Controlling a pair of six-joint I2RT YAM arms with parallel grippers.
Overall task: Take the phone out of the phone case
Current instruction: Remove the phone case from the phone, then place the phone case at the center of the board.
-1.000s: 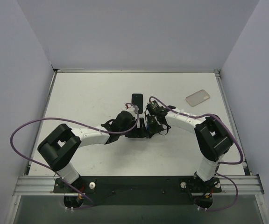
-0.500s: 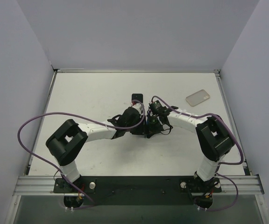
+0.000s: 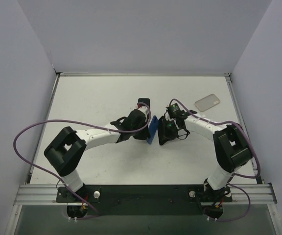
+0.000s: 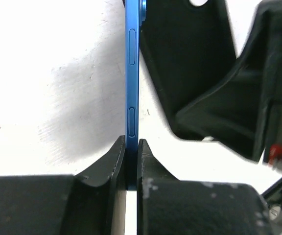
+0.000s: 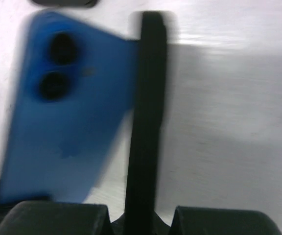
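Observation:
The blue phone stands on edge, out of the black phone case and just left of it. My left gripper is shut on the phone's lower end. In the left wrist view the phone runs up from between the fingers, with the case to its right and apart from it. My right gripper is shut on the case. The right wrist view has the case edge-on and the phone's back, with two lenses, to its left.
A flat black object lies on the table just behind the left gripper. A clear case lies at the back right. Walls close in the white table on three sides. Purple cables loop off both arms.
My left gripper moved in and shut on the phone. The phone has come out of the black case, and the right gripper has drawn the case away to the right.

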